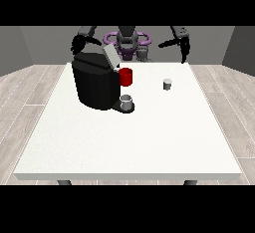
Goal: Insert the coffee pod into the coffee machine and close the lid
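Table [149, 147] front is lying bare; coffee pod [167, 83] is sitting ungrasped, well below the hand at the view's right [183, 48], fingers hanging released. Reaching carelessly, pod risks being toppled.

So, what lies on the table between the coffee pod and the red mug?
Nothing: in the front view the white table is bare between the coffee pod and the red mug.

Hand at the view's left [78, 44]: raised, hanging from bent arm. Hand at the view's right [182, 46]: raised, fingers pointing down, relaxed.
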### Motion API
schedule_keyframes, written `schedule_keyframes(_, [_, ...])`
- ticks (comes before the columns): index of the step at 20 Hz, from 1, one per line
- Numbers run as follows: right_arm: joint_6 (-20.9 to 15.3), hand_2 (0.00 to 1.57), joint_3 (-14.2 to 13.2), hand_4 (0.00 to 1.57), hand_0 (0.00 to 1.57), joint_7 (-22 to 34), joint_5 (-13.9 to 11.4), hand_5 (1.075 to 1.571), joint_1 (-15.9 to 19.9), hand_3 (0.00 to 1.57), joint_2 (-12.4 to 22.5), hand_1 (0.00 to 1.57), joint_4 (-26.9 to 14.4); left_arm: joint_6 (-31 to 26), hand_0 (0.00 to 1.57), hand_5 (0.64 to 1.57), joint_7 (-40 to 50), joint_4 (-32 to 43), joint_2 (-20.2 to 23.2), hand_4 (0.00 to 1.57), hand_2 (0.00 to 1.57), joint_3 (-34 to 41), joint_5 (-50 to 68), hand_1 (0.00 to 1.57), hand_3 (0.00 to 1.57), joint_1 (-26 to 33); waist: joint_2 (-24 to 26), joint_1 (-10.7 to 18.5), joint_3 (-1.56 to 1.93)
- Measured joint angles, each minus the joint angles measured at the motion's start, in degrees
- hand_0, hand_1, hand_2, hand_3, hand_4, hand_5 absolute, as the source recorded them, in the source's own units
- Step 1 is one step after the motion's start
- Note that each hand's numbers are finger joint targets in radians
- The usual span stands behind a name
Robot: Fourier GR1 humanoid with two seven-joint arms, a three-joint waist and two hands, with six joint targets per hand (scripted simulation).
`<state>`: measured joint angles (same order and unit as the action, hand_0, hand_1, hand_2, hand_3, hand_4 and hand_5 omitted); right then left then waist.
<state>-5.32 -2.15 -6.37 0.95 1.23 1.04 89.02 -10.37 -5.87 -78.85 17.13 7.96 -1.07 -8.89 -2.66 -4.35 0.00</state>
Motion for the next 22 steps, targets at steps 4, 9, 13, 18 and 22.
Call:
schedule_keyframes(4, [-0.41, 0.0, 1.43, 0.28, 0.0, 0.26, 0.05, 1.571, 1.0, 0.0, -0.29, 0.0, 0.9, -0.74, 0.0, 1.571, 0.74, 6.06, 2.59, 0.0, 0.0, 1.6, -1.16, 0.0, 0.0, -4.22, -1.99, -1.81, -0.01])
schedule_keyframes(9, [-0.71, 0.0, 1.76, 0.33, 0.0, 1.07, 0.32, 1.571, 3.45, 0.0, -0.09, 0.0, 0.46, -0.3, 0.0, 1.571, 0.66, 13.49, 3.83, 0.0, 0.0, 2.38, -3.21, 0.0, 0.0, -8.69, -4.67, -2.86, -0.01])
schedule_keyframes(13, [-1.88, 0.0, 1.91, 0.4, 0.0, 3.27, -0.59, 1.571, 5.86, 0.0, -0.16, 0.0, 0.09, 0.49, 0.0, 1.571, -0.21, 19.23, 4.0, 0.0, 0.0, 2.11, -5.45, 0.0, 0.0, -11.63, -5.8, -2.83, -0.01])
schedule_keyframes(18, [-1.74, 0.0, 0.73, 0.39, 0.0, 2.71, -0.41, 1.571, 6.79, 0.0, 0.62, 0.0, -3.13, 1.16, 0.0, 1.571, -0.62, 23.37, 4.25, 0.0, 0.11, 0.35, -9.08, 0.0, 0.0, -13.88, -6.55, -2.62, -0.01])
schedule_keyframes(22, [-2.93, 0.0, 0.59, 0.42, 0.0, 3.95, -1.47, 1.571, 8.01, 0.0, 0.66, 0.0, -4.88, 1.64, 0.1, 1.571, -1.88, 26.47, 4.08, 0.0, 0.5, -1.36, -12.25, 0.1, 0.0, -15.11, -6.03, -2.0, -0.02])
